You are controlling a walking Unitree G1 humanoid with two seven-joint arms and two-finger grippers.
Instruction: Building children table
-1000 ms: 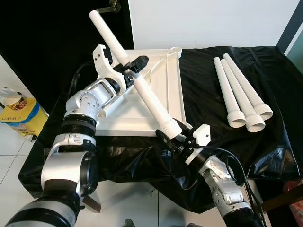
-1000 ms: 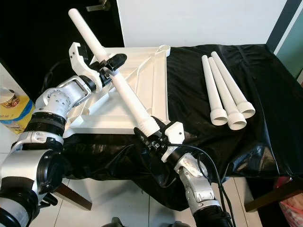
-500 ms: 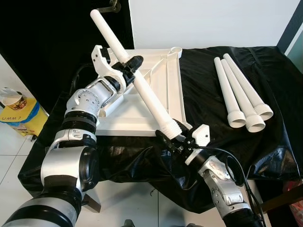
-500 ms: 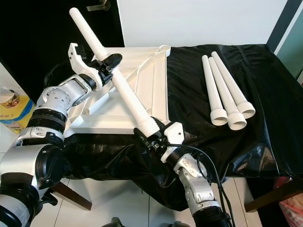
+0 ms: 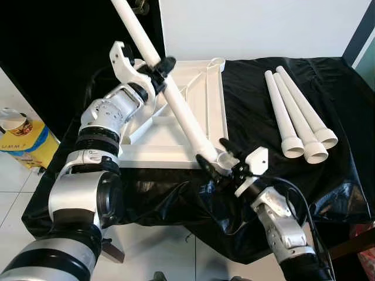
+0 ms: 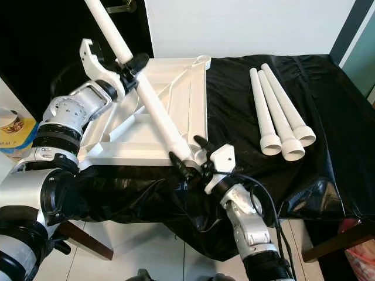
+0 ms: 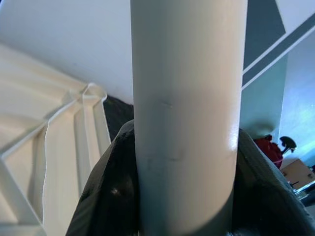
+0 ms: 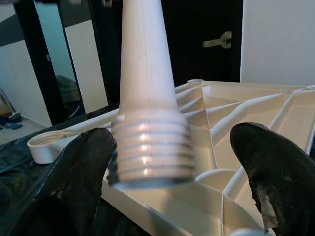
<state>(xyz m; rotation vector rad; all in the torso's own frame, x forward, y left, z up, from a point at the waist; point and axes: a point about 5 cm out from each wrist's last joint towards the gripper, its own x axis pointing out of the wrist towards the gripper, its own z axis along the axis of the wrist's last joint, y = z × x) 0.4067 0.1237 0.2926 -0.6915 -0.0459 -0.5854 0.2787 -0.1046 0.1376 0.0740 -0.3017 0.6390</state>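
A long white table leg [image 5: 176, 102] slants up to the left over the upside-down white tabletop [image 5: 149, 149]. My left gripper [image 5: 159, 67] is shut on the leg's upper half; its black fingers [image 7: 110, 187] hug both sides of the tube. The leg's threaded end [image 8: 147, 155] hangs just above the tabletop's near right corner. My right gripper [image 5: 212, 153] is open around that end, one finger [image 8: 81, 169] close beside the threads and the other well apart. Three more white legs [image 5: 299, 117] lie side by side on the black cloth at the right.
The black cloth [image 5: 263, 76] covers the whole work table and hangs over its front edge. A yellow bag with a paper cup [image 5: 20, 137] stands on the floor at the left. A dark door with a handle [image 5: 140, 7] is behind.
My right gripper has opened and let go of the threaded end. My left gripper has lifted and tilted the leg steeper, so its top now leaves the picture.
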